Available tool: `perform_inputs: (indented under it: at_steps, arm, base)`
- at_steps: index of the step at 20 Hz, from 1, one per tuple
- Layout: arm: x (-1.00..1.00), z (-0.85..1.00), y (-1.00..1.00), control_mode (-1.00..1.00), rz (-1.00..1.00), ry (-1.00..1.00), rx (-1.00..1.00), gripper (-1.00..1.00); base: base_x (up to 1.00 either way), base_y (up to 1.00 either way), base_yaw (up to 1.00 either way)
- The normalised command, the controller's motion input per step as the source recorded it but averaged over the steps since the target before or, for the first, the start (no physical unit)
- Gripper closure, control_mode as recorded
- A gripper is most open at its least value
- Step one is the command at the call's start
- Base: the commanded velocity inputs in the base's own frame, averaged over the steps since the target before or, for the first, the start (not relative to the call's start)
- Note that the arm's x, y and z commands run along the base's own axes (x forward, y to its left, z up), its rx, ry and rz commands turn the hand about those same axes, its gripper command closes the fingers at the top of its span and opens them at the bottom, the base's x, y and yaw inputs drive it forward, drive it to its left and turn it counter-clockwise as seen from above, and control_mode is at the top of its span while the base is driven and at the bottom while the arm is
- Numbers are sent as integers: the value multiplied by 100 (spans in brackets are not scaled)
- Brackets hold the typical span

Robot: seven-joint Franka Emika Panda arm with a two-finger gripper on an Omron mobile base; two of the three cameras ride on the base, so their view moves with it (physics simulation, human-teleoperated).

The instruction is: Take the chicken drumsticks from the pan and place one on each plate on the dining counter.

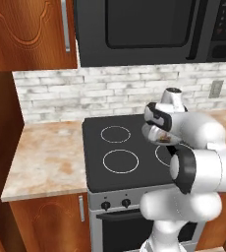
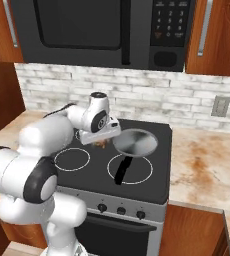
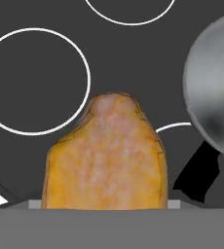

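Observation:
My gripper (image 2: 101,140) hangs over the black stove top (image 2: 87,172), just left of the pan, and is shut on one golden-brown chicken drumstick (image 2: 102,144). Up close in the hand view, the drumstick (image 3: 104,155) hides the fingertips. The grey pan (image 2: 135,141) sits on the rear right burner with its black handle (image 2: 122,170) pointing toward the stove front; its inside shows bare metal. The pan (image 3: 216,82) lies at the right in the hand view. From the left base, the gripper (image 1: 164,137) and drumstick (image 1: 166,139) sit behind my arm. The plates and dining counter are out of view.
A microwave (image 2: 102,30) hangs over the stove, with wood cabinets (image 1: 31,29) beside it. Marbled wall counters (image 1: 46,157) flank the stove on both sides. A brick backsplash (image 2: 152,100) with an outlet (image 2: 220,106) runs behind. Oven knobs (image 2: 121,210) line the front.

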Motion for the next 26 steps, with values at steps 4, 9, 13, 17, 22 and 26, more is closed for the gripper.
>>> perform_inputs:
  at_steps: [4, 9, 13, 17, 22, 26]
  arm:
    - [-100, -2, 46, -100, 8, -13, -3, 100]
    - [-100, 21, 48, -100, 11, -23, -12, 100]
    - [-100, 37, 62, -100, 11, -28, -21, 100]
    - [-50, 14, 34, 100, 7, -14, -12, 100]
    - [0, 0, 0, 100, 0, 0, 0, 100]
    - [0, 0, 0, 100, 0, 0, 0, 100]
  base:
    - [0, 0, 0]
    - [0, 0, 0]
    - [0, 0, 0]
    - [-50, 29, 13]
    - [-87, 43, 38]
    - [-33, 38, 55]
